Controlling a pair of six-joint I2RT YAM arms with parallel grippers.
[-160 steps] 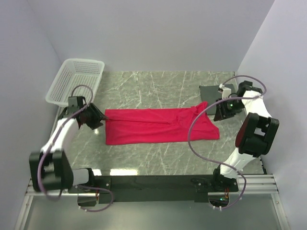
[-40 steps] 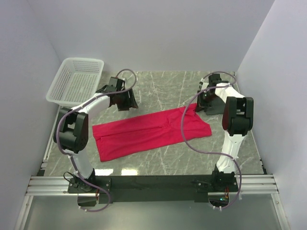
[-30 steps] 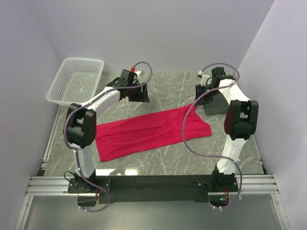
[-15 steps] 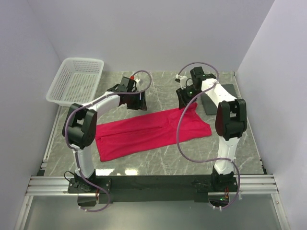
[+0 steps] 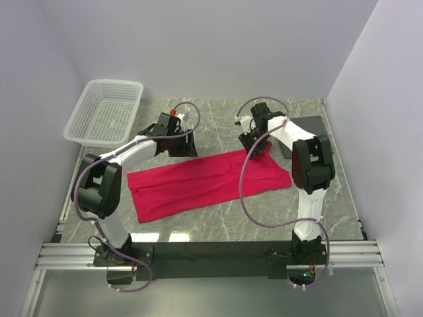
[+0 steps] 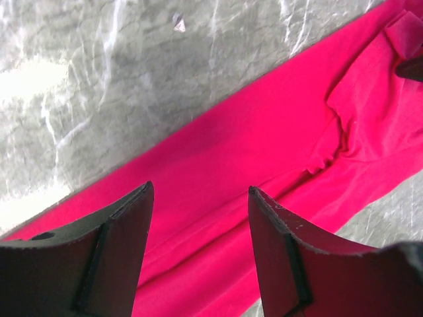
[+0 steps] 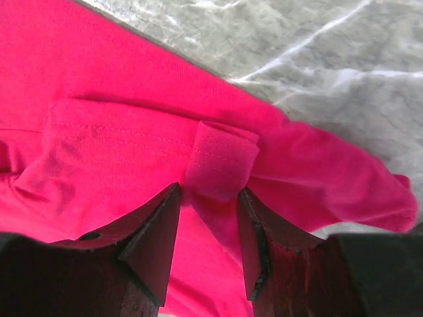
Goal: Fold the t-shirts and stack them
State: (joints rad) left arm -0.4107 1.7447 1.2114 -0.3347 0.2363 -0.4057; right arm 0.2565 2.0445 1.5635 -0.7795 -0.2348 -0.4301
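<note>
The top cam sits high up behind the arm bases (image 5: 211,254), looking down and forward over the whole desk (image 5: 218,224). It's easily the widest and furthest-out view. The left wrist cam rides right behind the left end effector (image 6: 199,190) and aims steeply down past its fingers, fairly close in, catching the red t-shirt (image 6: 264,165) plus a strip of marble. The right wrist cam does the same behind the right end effector (image 7: 208,191), but much closer, so cloth fills most of the frame. All three views share the shirt's far edge where it meets the marble.
</note>
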